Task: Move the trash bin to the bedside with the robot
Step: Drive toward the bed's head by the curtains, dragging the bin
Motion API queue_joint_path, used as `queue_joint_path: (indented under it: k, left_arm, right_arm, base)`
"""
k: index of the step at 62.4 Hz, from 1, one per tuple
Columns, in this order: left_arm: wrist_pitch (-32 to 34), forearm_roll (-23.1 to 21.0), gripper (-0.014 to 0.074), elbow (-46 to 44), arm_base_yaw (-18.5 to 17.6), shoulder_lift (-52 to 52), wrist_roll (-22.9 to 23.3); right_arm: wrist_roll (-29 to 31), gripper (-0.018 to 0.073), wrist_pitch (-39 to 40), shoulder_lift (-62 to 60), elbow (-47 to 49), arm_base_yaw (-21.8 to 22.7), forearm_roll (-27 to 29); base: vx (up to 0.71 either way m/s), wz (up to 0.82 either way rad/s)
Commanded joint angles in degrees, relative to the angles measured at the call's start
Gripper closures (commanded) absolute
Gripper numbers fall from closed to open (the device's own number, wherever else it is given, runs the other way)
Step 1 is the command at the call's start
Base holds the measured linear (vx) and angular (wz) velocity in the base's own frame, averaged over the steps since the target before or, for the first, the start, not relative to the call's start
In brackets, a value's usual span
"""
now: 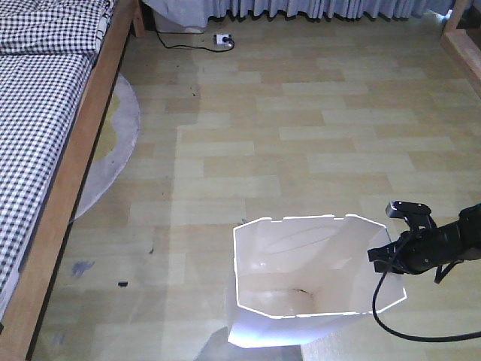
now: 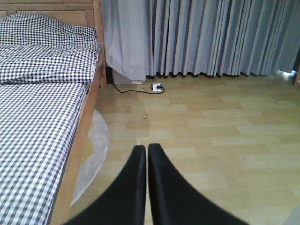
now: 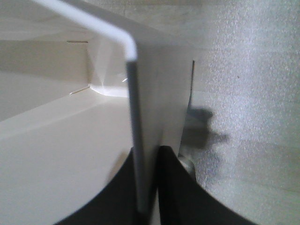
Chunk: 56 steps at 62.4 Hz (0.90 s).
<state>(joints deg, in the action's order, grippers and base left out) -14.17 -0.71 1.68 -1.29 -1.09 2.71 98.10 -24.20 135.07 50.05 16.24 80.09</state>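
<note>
The bed (image 1: 45, 113) sits at left, and the left gripper (image 2: 146, 159) is pressed together on nothing. The bin (image 1: 301, 256) stands near centre, well apart from the bed, with the right gripper (image 1: 385, 258) pinching its right wall. The carrying step seems in hand; the next move likely calls for a steady leftward haul.

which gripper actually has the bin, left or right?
The right gripper: its fingers pinch the trash bin by its wall at the rim. The left gripper is shut on nothing, pointing over bare floor.
</note>
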Motion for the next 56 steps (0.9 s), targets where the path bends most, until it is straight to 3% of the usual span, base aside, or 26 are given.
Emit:
queue_joint_path:
  k: [1, 56]
  left_arm:
    - [4.17, -0.23, 0.0602, 1.66, -0.32, -0.57, 0.50]
    - [4.17, -0.23, 0.0602, 1.66, -0.32, -0.57, 0.50]
  right_arm:
    - [-0.63, 0.0566, -11.26, -4.01, 0.57, 0.13, 2.14]
    - [-0.63, 0.0566, -11.32, -4.01, 0.57, 0.13, 2.13]
  base:
    - [0.44, 0.03]
    - [0.44, 0.03]
